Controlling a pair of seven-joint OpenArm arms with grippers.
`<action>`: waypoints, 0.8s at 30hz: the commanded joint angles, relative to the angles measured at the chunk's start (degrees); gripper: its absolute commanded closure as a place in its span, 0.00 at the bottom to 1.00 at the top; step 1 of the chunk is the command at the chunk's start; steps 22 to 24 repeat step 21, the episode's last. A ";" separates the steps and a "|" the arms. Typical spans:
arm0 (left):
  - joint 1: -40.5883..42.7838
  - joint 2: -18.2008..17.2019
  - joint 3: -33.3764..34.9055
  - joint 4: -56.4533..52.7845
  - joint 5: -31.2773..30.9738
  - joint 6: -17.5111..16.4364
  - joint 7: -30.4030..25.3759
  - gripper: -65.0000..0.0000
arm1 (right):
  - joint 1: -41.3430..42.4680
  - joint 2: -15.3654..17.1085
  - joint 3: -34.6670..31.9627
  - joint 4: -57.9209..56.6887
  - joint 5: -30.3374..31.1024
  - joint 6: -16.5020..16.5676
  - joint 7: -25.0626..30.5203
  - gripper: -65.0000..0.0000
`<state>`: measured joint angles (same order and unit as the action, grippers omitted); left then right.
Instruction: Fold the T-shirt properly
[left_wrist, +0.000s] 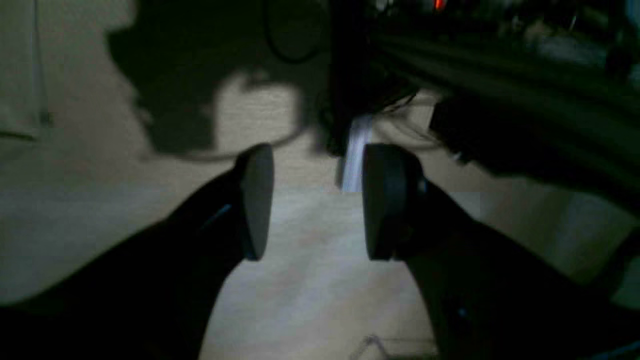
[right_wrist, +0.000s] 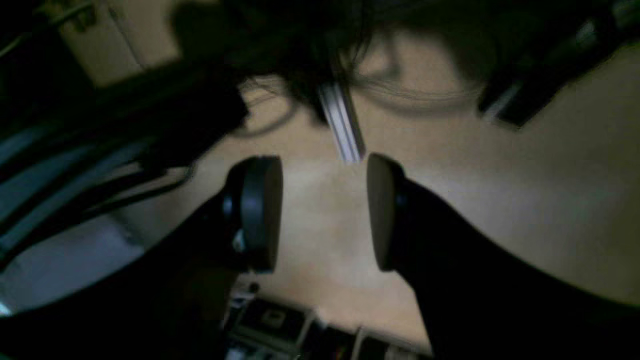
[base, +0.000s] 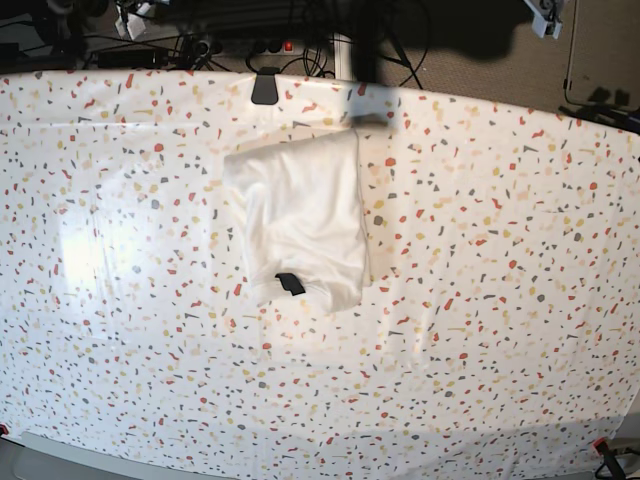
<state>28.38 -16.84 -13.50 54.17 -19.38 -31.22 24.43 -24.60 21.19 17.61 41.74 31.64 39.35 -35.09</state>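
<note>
The T-shirt lies in the middle of the speckled table, folded into a rough white rectangle with its print hidden. A small black neck label shows near its front edge. Neither gripper appears in the base view. In the left wrist view my left gripper stands open with nothing between its fingers, over a dim beige surface. My right gripper is likewise open and holds nothing, and the shirt is in neither wrist view.
A black clamp grips the table's far edge, with cables and a power strip behind it. A red clamp sits at the near right corner. Both wrist views show a pale metal rail and dark cables.
</note>
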 joint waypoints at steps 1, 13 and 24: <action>-0.92 -0.79 -0.26 -2.75 1.01 -0.28 -0.63 0.58 | 1.49 1.46 -0.66 -2.80 0.02 0.65 0.22 0.59; -8.20 0.48 -0.26 -18.45 4.83 2.95 0.37 0.58 | 7.45 1.79 -6.82 -12.46 0.50 0.65 7.02 0.59; -8.26 1.44 -0.28 -16.83 4.31 2.93 -0.52 0.58 | 7.43 1.79 -6.82 -12.46 9.66 0.65 4.35 0.59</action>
